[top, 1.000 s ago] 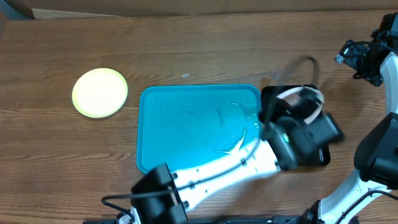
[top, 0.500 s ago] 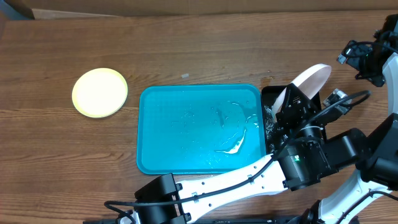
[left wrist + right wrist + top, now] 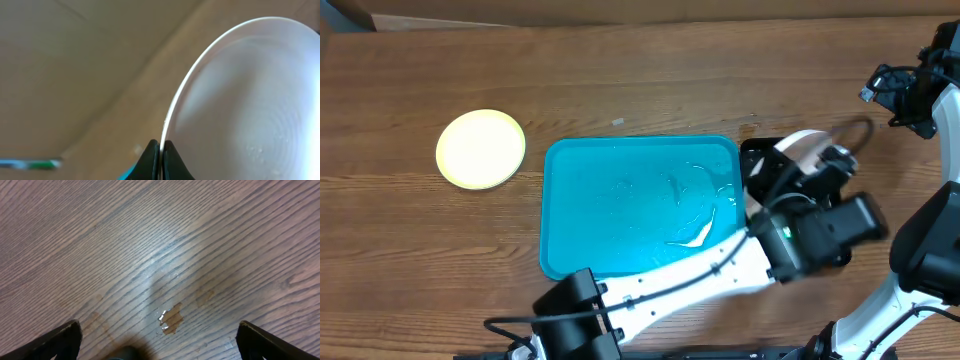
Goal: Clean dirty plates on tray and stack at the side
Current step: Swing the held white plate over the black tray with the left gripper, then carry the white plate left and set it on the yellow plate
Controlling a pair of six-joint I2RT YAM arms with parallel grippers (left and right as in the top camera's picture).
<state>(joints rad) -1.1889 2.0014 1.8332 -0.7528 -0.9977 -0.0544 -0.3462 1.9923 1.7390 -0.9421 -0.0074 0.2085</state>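
wood-grain table (image 3: 650, 80) all round, brown, w/ a cardboard-looking edge along the far side. nearest me the left arm reaches across the front, its left gripper (image 3: 159, 156) pinched tight on the rim of a white plate (image 3: 250, 100), held up on edge over the black tray (image 3: 757, 155) just right of the turquoise tray (image 3: 620, 200). in the wrist view the two dark tips sit closed w/ the thin plate edge between them; a few water beads on the plate face, no smears i can make out there. right gripper (image 3: 155, 345) hangs over bare wood off to the right, fingers spread wide, nothing between them; small wet spot (image 3: 171, 319) on the table below it.

turquoise tray is bare of plates now, just puddles and a pale streak (image 3: 695, 236) near its right side. further off, far left, a pale yellow plate (image 3: 480, 149) lies flat on the table, well apart from the tray.

my read: well over half thru. yellow one looks cleaned and set aside, starts the stack. white one is mid-clean or about to go over. can't see a third plate, whether one is hidden under the arm by the black tray i cannot tell. left to do: carry this plate to the yellow one, then a last one if there is one.

labels/writing: none readable anywhere.
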